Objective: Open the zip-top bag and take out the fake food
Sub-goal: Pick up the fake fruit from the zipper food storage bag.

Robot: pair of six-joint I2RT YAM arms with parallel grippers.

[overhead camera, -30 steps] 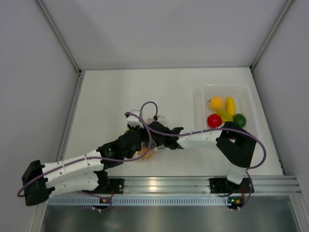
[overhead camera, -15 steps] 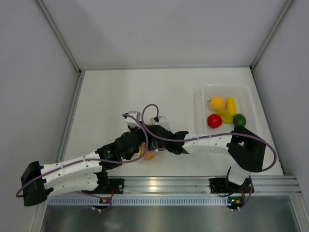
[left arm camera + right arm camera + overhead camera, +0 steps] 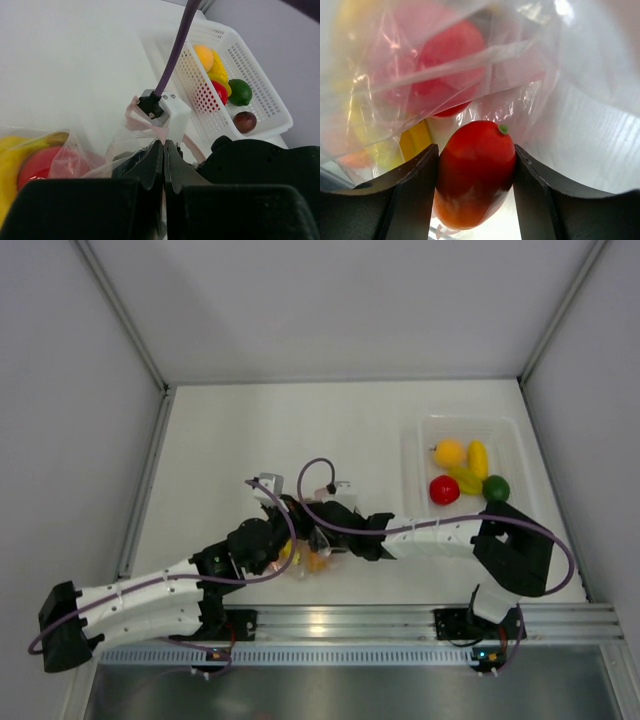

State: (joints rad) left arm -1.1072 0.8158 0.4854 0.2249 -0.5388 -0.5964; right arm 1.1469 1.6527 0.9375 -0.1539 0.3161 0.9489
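The clear crinkly plastic zip-top bag [image 3: 305, 558] lies crumpled at the near centre, its pink zip strip [image 3: 131, 107] raised. Inside it are a yellow plastic banana [image 3: 17, 150] and a red round piece [image 3: 42, 165]. A glossy red-orange oblong plastic fruit [image 3: 475, 170], pressed against the film, is clamped in the right gripper [image 3: 476, 152]. At the far right an orange fruit [image 3: 449, 452], yellow bananas [image 3: 478, 460], a red apple [image 3: 444, 490] and a green lime [image 3: 496, 488] lie in a white perforated basket [image 3: 425, 430].

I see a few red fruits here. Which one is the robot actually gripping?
The red-orange fruit with a green dot, clamped in the right gripper. Another red piece lies behind zip-top bag film; a red ball sits in the basket.
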